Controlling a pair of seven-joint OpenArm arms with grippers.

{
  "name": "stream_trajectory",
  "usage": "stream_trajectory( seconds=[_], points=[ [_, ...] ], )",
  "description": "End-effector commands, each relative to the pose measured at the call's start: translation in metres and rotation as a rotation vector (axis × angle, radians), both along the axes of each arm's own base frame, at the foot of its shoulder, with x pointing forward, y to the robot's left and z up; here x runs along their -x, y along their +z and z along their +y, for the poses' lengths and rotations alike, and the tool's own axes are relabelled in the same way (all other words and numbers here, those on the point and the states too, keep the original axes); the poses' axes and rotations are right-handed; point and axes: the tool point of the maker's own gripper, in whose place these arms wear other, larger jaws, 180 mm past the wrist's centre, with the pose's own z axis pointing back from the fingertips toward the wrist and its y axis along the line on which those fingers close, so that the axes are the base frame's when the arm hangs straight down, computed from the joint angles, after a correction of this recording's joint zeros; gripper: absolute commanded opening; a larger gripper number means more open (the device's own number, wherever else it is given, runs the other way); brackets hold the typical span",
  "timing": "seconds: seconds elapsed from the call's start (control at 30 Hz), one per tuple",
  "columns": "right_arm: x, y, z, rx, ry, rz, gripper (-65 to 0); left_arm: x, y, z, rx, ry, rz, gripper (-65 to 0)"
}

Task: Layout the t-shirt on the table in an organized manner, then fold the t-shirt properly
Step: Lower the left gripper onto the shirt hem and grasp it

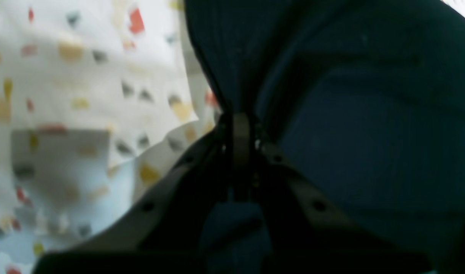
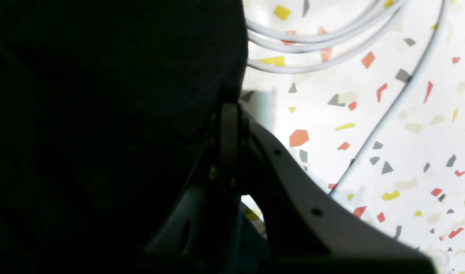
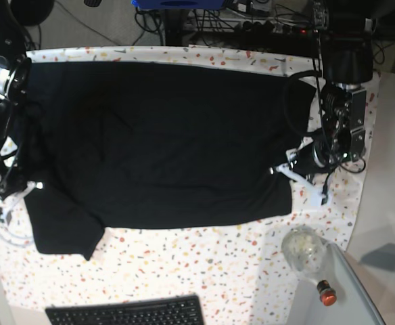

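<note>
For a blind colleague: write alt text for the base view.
A black t-shirt lies spread wide across the speckled table, one sleeve sticking out at the lower left. The right gripper and left gripper each pinch an opposite side edge; a black keyboard sits at the near edge.

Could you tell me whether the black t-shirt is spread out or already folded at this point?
Spread, not yet folded: in the base view the t-shirt lies open across the table, one sleeve sticking out, both grippers shut on its side edges.

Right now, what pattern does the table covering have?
The table is white, speckled with red, yellow and grey flecks, sharpest in the right wrist view.
</note>
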Motion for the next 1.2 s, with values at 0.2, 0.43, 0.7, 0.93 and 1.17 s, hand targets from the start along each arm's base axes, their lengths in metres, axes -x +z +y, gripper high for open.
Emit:
stream_trajectory(
  seconds=[0.2,0.43,0.7,0.93,1.17],
  points=[
    [-0.018,0.020,-0.011,0.017,-0.008,-0.063,-65.0,0.016,0.029,0.004,-0.030,-0.040,-0.003,-65.0],
    [-0.018,0.020,-0.011,0.017,-0.008,-0.062,-65.0,0.035,0.020,0.003,-0.027,-0.054,0.059,-65.0],
    [-0.018,0.020,-0.011,0.017,-0.008,-0.063,-65.0,0.059,0.030,0.042,-0.038,0.065,0.065,-5.9],
    [-0.020,0.017,-0.002,0.004,0.000,-0.063,-65.0,-0.004,0.056,0.078,-0.039,0.177,-0.102,-5.8],
    [-0.021,0.015,0.005,-0.005,0.005,-0.063,-65.0,-0.050,0.013,0.045,-0.044,0.065,-0.012,-5.8]
  ],
)
